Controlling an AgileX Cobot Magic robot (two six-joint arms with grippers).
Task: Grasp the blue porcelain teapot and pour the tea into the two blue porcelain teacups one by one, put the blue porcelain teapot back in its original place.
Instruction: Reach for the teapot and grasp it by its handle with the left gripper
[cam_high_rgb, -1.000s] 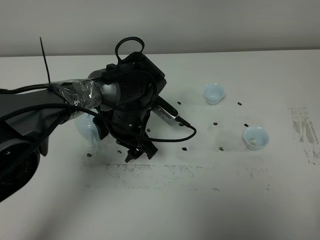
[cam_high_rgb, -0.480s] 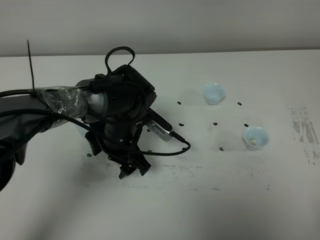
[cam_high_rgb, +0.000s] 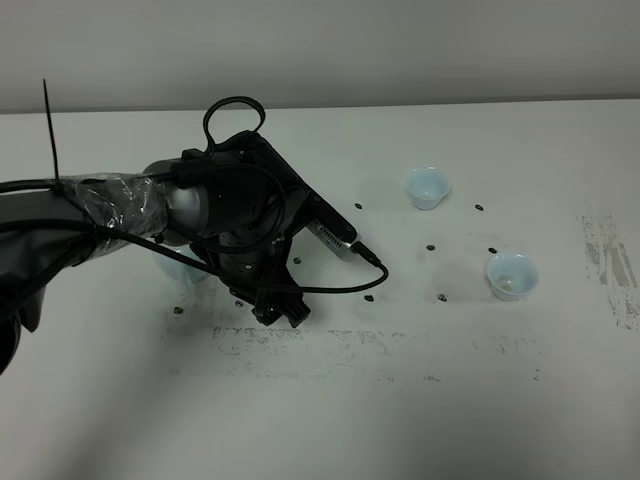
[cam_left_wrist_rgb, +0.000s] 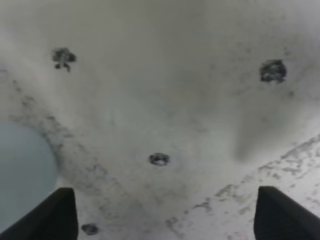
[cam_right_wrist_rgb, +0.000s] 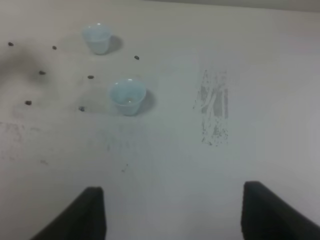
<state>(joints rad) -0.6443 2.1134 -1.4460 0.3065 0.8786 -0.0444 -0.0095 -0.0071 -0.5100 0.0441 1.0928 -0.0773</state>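
Observation:
The blue porcelain teapot (cam_high_rgb: 180, 268) is almost wholly hidden under my left arm; only a pale blue sliver shows at the arm's left side. Its rounded wall (cam_left_wrist_rgb: 22, 172) also shows in the left wrist view, beside one finger. My left gripper (cam_high_rgb: 282, 314) points down at the table just right of the teapot, open wide, with only bare table between its fingers (cam_left_wrist_rgb: 60, 212). The two blue porcelain teacups stand upright to the right, one farther back (cam_high_rgb: 428, 186) and one nearer (cam_high_rgb: 511, 275). My right gripper (cam_right_wrist_rgb: 172, 200) hangs open above the table, short of the teacups (cam_right_wrist_rgb: 127, 96).
Small dark dots (cam_high_rgb: 368, 298) are scattered over the white table between teapot and cups. A band of grey scuffs (cam_high_rgb: 330, 345) runs along the table's middle, and another scuffed patch (cam_high_rgb: 612, 265) lies at the right. A black cable (cam_high_rgb: 340, 285) loops off the left wrist.
The left arm turned slightly, leaving the teapot about as hidden. Its gripper dipped toward the front, then came back up. Cups unchanged.

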